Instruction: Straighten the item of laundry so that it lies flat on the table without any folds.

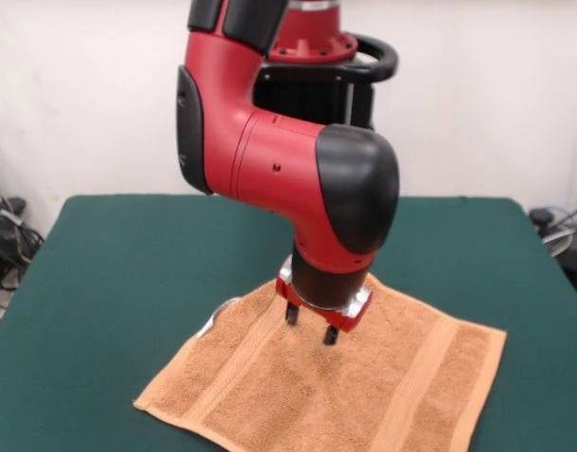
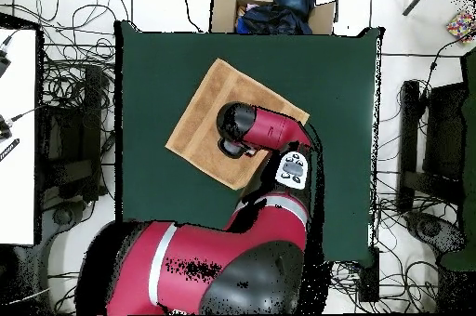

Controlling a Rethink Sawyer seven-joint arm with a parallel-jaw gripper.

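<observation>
The orange-tan towel (image 1: 297,386) lies spread on the green table (image 1: 128,264), near its front edge, turned at an angle. Band stripes run near two of its edges, and a small white tag (image 1: 213,322) sticks out along its far left edge. The surface looks mostly flat; its near edge runs out of the picture. My gripper (image 1: 312,327) points down at a tilt just above the towel's far middle part, open, with nothing between the fingers. In the overhead view the towel (image 2: 200,112) lies as a diamond on the table (image 2: 344,80), and the arm's wrist covers its lower right part and hides part of the gripper.
A cardboard box (image 2: 270,6) with dark blue cloth in it stands just past the table's edge at the top of the overhead view. Cables lie on the floor around the table. The arm's big elbow (image 1: 297,169) hangs over the table's bottom edge in the overhead view.
</observation>
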